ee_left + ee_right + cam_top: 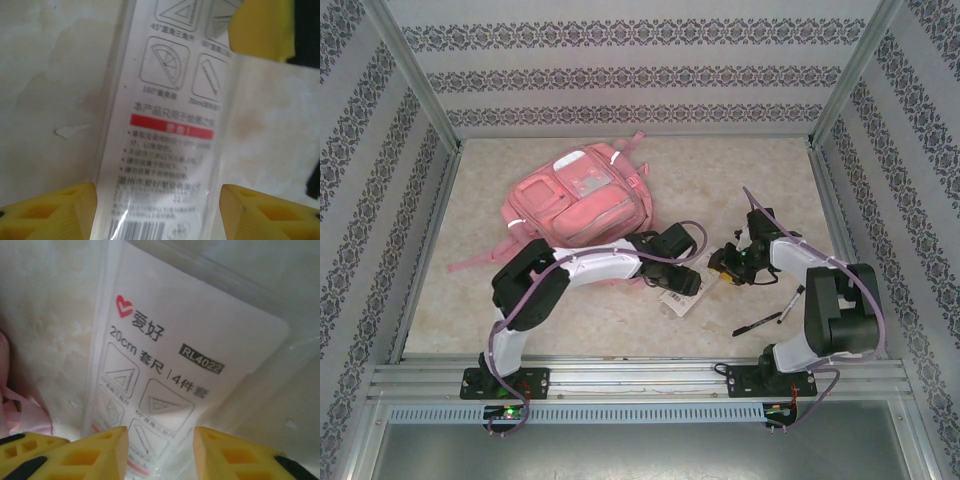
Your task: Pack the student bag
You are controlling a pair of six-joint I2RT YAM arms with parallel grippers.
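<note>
**Student bag**: flat on the table, pocketed front face up, just beyond and left of the ruler-set packet. One strap trailing further left, away from the packet.

**Left gripper**: over the packet's barcode end, fingers spread, one off each long edge. No pinch evident.

**Right gripper**: over the packet's title end (the end printed "20cm"), fingers part-way apart above the printed face. Contact with the packet not determinable.

**Black pen**: near and right of the packet, clear of it.

**Handling of the bag, judged from appearance:**
- Expect a soft, limp fabric shell, light while unfilled, liable to sag and fold if lifted from a single point.
- Treat the clear window pockets and white reflective strips as slick; avoid pinching there.
- Take hold at a zip-edge seam, or at the loop on the end farthest from the packet, for layered fabric and better purchase.
- Hold a pocket mouth apart with one gripper before feeding the packet in with the other.
</note>
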